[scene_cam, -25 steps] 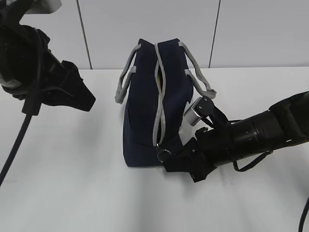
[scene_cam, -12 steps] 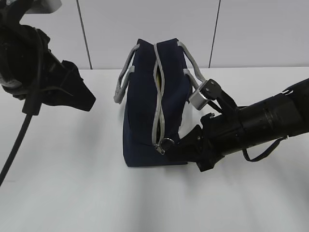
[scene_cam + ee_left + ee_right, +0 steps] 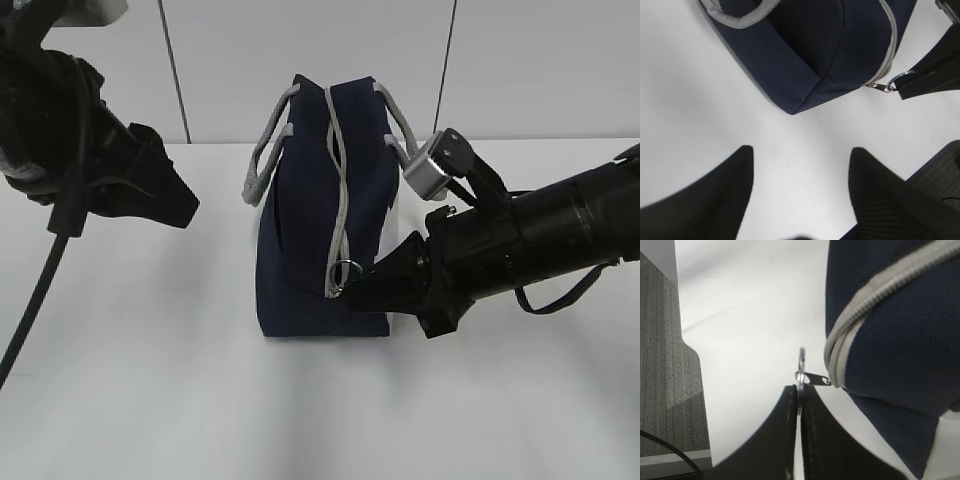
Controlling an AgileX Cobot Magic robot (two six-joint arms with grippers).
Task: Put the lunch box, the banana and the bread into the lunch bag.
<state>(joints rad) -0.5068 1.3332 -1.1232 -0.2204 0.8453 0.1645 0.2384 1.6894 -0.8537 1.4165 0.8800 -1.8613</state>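
Raised right claw, one lunch bag

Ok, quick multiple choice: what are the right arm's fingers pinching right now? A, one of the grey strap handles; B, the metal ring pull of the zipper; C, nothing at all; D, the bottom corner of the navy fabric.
B: in the right wrist view the right fingers are shut on the ring pull, which is linked to the grey zipper of the lunch bag; the strap handles hang free.
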